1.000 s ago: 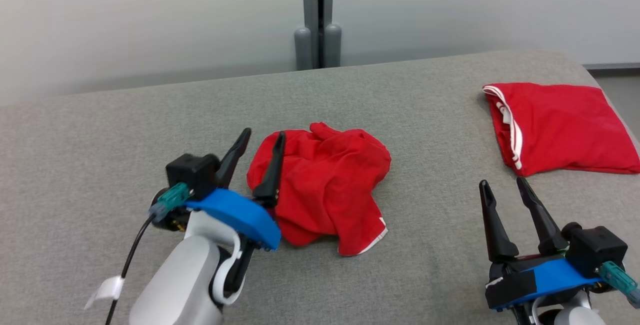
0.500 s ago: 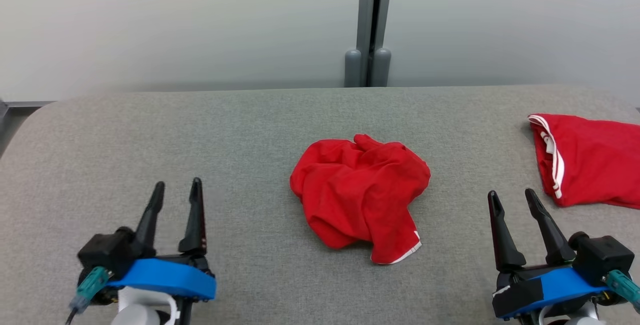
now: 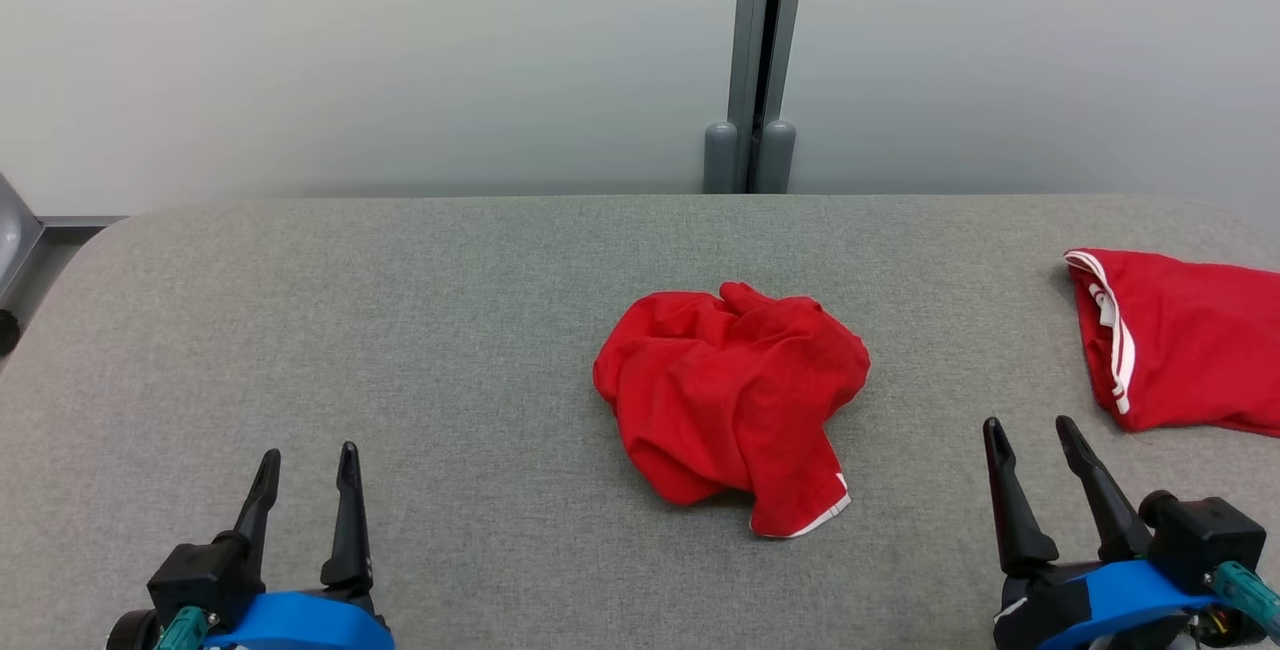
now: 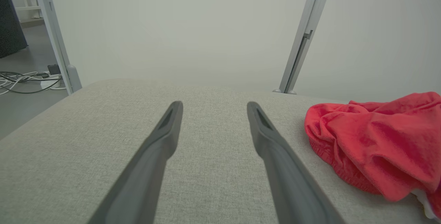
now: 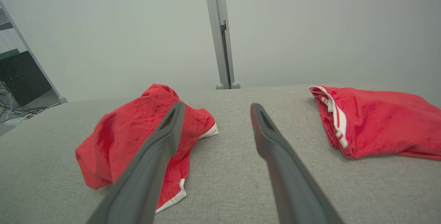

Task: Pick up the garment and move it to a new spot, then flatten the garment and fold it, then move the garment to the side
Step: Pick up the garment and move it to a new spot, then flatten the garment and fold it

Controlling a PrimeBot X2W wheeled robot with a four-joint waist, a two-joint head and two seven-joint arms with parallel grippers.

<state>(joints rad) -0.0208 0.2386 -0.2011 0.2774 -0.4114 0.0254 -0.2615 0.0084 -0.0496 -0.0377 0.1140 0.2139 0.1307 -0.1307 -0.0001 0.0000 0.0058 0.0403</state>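
The garment is a crumpled red piece with a white hem, lying in a heap at the middle of the grey padded table. The left wrist view has the garment at its right edge, and the right wrist view has the garment at left, partly behind a finger. My left gripper rests open at the lower left, well apart from the heap. At the lower right my right gripper is open too, with nothing between its fingers.
A second red garment with white stripes lies folded flat at the table's right edge, also in the right wrist view. A grey post stands behind the table against a pale wall. Cables lie on the floor beyond the left end.
My left gripper has drawn back from the heap's left side to the lower left corner. The head camera has swung, shifting the whole picture. The garment lies as it did.
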